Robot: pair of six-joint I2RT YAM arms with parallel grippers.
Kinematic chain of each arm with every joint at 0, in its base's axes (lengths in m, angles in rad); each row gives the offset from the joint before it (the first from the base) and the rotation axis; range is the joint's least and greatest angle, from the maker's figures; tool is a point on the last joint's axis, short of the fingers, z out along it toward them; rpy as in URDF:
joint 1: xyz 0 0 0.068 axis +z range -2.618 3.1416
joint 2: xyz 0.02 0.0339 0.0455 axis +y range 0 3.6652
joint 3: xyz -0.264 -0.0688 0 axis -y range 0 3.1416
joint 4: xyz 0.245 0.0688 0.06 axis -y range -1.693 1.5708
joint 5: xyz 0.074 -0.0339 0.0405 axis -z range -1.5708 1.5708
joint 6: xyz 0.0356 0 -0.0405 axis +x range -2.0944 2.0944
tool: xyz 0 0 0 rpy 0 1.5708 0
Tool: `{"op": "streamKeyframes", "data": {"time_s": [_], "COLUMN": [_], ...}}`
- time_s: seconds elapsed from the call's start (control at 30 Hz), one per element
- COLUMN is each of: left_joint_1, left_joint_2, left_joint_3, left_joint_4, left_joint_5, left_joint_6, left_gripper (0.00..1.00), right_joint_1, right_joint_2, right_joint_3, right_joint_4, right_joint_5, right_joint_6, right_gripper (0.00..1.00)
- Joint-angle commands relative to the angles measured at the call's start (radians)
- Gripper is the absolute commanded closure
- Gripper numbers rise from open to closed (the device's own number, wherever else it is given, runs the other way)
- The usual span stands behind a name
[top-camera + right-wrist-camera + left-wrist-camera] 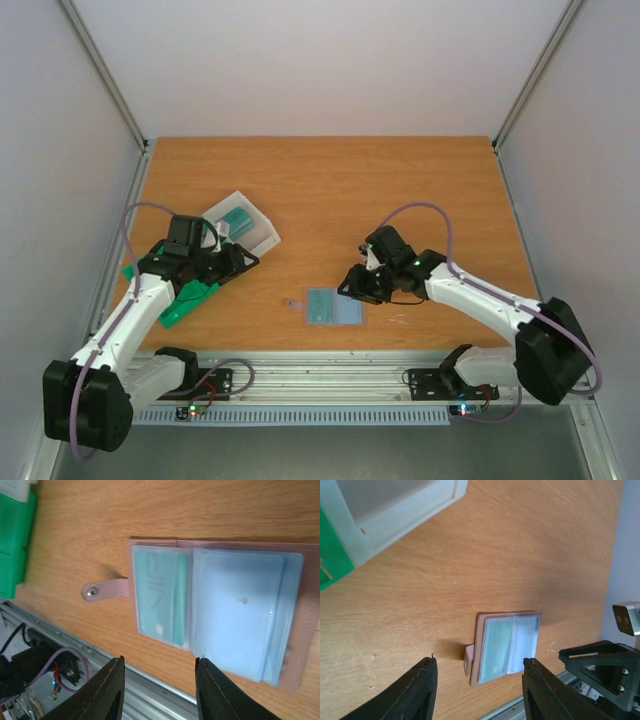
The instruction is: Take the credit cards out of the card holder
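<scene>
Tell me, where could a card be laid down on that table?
The far half of the table, beyond the clear box, left gripper and right gripper, is bare wood. Another patch lies between those grippers. Crowded: the left side by the green tray, and around the card holder.

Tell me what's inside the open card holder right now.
One teal card shows in the card holder, on the side nearest the snap strap. The stacked sleeves beside it look cloudy pale blue; whether they hold more cards is hidden.
</scene>
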Motion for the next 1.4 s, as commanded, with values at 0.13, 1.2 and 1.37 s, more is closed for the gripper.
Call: {"op": "streamKeyframes", "data": {"time_s": [0.13, 1.2, 1.37], "left_joint_1": [-0.081, -0.339, -0.343], "left_joint_2": [0.005, 0.232, 0.261], "left_joint_3": [-0.067, -0.228, -0.26], "left_joint_4": [0.136, 0.655, 0.716], "left_joint_5": [0.01, -0.021, -0.013], "left_joint_6": [-0.076, -0.351, -0.381], "left_gripper": [0.53, 0.56, 0.56], "right_joint_1": [0.082, 0.114, 0.122], "right_joint_2": [0.144, 0.33, 0.398], "right_joint_3": [0.012, 0.076, 0.081], "right_joint_4": [0.126, 0.158, 0.176], "right_joint_5": [0.068, 0.083, 0.086], "right_joint_6": [0.032, 0.028, 0.028], "right_gripper": [0.62, 0.69, 0.69]}}
